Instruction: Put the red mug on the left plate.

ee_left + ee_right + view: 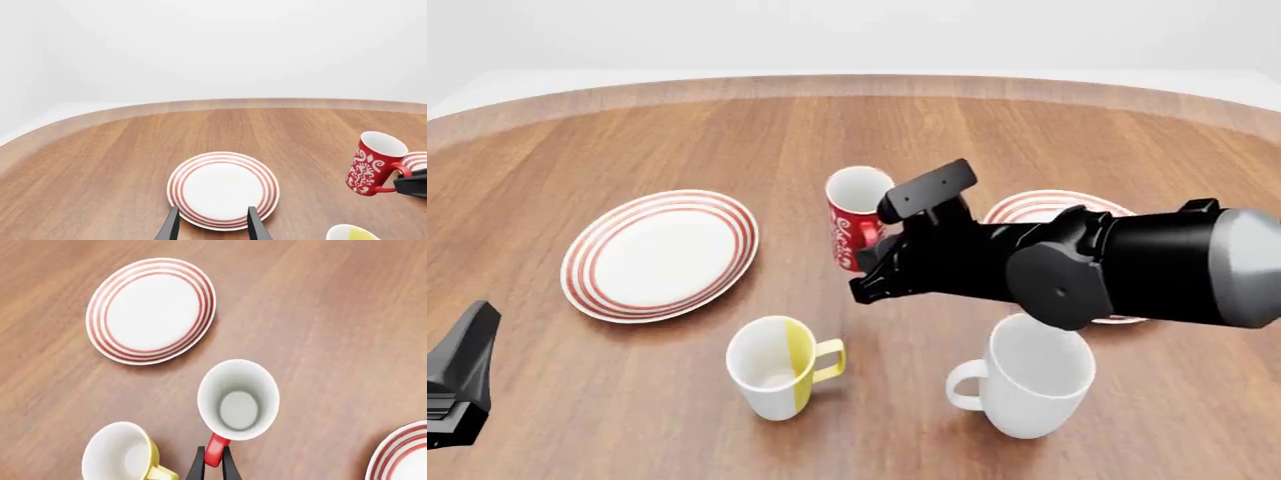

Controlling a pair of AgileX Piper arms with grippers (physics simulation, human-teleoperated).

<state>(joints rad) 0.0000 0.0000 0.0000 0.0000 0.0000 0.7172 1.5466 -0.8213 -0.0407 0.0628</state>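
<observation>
The right gripper is clamped on the red mug's handle; the mug, empty inside, hangs right of the bare left plate. The left gripper stands apart, short of that plate.

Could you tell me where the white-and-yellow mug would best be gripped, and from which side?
Probably by its yellow handle, as the right gripper holds the red mug. The white-and-yellow mug stands upright with that handle pointing toward the big white mug, so come from above, fingers straddling the loop.
</observation>
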